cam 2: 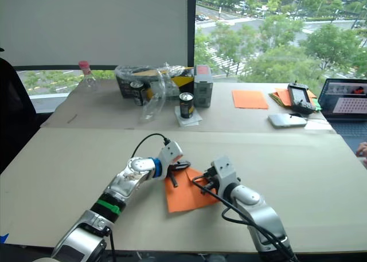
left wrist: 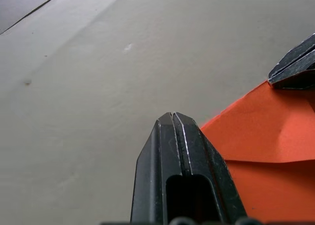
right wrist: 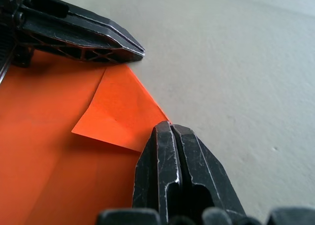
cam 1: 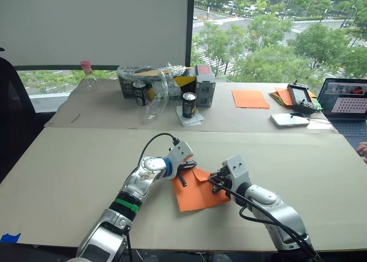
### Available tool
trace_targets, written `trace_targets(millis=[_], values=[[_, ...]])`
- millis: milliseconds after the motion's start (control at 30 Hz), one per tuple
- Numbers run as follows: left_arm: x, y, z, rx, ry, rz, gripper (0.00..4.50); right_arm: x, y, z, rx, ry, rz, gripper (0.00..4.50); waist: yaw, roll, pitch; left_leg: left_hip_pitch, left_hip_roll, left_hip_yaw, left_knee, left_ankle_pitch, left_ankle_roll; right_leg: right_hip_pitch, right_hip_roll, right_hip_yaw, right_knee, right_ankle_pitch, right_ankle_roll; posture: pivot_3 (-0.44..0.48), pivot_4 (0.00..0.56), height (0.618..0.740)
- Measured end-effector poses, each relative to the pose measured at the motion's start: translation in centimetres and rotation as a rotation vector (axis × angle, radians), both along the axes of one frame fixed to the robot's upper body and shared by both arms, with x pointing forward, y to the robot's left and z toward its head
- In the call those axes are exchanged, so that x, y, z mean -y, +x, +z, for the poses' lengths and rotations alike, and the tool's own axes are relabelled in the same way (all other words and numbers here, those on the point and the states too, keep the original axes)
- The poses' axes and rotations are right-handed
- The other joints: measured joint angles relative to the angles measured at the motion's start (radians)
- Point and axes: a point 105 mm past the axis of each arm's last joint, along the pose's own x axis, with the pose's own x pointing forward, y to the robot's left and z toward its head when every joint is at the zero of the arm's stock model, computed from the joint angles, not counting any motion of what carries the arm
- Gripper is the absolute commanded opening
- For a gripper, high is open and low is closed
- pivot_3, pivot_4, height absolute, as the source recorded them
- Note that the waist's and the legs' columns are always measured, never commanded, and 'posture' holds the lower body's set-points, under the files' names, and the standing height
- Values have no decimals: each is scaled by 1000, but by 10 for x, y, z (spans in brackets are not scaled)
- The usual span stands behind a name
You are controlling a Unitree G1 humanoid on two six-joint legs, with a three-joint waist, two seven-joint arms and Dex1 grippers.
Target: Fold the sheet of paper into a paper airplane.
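Now both pincers are pressing closed, empty. Left pincer (cam 1: 184, 165) and right pincer (cam 1: 218, 179) are flanking the sheet of paper (cam 1: 196, 194) around the middle of the near worktop.

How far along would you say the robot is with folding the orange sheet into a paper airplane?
Early on. Done: one corner of the sheet of paper is folded over into a small triangular flap. In hand: the left gripper and right gripper, both shut, sit at that folded end, apparently pressing the fold flat against the table. Left: the matching corner fold and the later nose and wing folds; the sheet otherwise lies flat, no pointed wedge yet.
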Motion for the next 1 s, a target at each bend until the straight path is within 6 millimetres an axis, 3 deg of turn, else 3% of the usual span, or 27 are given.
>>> trace_targets(millis=[233, 533, 600, 700, 833, 1000], values=[[-17, 2, 1, -6, -5, 64, 0, -2, 1, 0, -1, -2, 9, 24, -6, 0, -1, 1, 1, 0, -1, 0, 0, 0, 1, 1, 1, 0, -1, 0, 150, 715], [-63, 3, 11, -67, -155, 190, 0, 1, 7, 14, 47, -25, 24, 24, -9, 1, 2, -8, 1, 0, -1, 0, 0, -10, 1, 2, 2, 1, -2, 0, 150, 715], [-67, 1, 15, -69, -182, 191, 0, 3, 9, 21, 59, -34, 36, 24, -5, 1, 4, -17, 0, 0, 0, 2, -2, -20, 1, 3, 5, 6, -11, 0, 150, 715], [-67, -2, 21, -67, -214, 165, 0, 5, 14, 43, 108, -10, 49, 24, 4, 1, 6, -29, -1, 0, 1, 3, -5, -35, 1, 3, 12, 7, -13, 0, 150, 715], [-70, -13, 27, -69, -241, 124, 0, 16, 19, 73, 185, -17, 73, 24, 5, 2, 8, -31, -1, 0, 1, 4, -6, -38, 1, 3, 12, 7, -13, 0, 150, 715], [-89, -23, 22, -130, -276, 164, 0, 22, 14, 75, 167, -34, 129, 24, 4, 2, 13, -31, -1, 1, 1, 4, -6, -37, 1, 3, 13, 7, -13, 0, 150, 715]])
